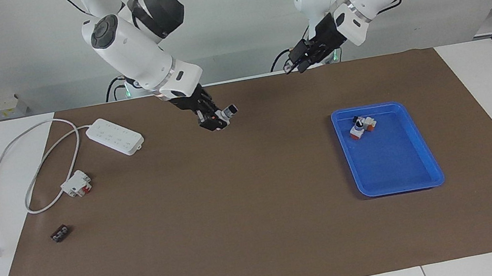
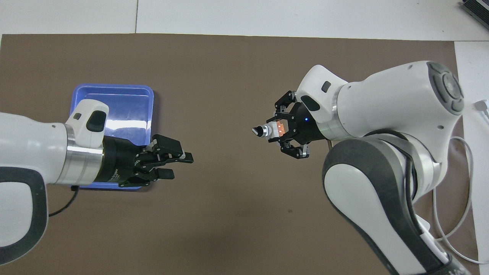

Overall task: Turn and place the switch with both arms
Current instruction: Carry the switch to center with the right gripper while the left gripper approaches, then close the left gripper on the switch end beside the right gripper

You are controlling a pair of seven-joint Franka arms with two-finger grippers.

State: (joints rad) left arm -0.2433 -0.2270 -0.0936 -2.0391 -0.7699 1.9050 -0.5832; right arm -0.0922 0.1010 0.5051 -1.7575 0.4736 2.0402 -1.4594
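My right gripper [image 1: 218,120] is shut on the small switch [image 1: 226,113] and holds it in the air over the brown mat. The switch's orange end is between the fingers and its silver-black knob tip points toward the left arm's end. In the overhead view the right gripper [image 2: 281,131] holds the switch [image 2: 272,130] level. My left gripper [image 1: 294,69] is open and empty, raised over the mat beside the blue tray; it also shows in the overhead view [image 2: 179,166], pointing toward the switch with a wide gap between them.
A blue tray [image 1: 395,163] lies toward the left arm's end and holds small white-orange pieces [image 1: 362,125]; my left arm partly covers the tray from above [image 2: 126,107]. A white power strip [image 1: 115,136] with its cable, a white-and-red block [image 1: 76,184] and a small black part [image 1: 59,233] lie toward the right arm's end.
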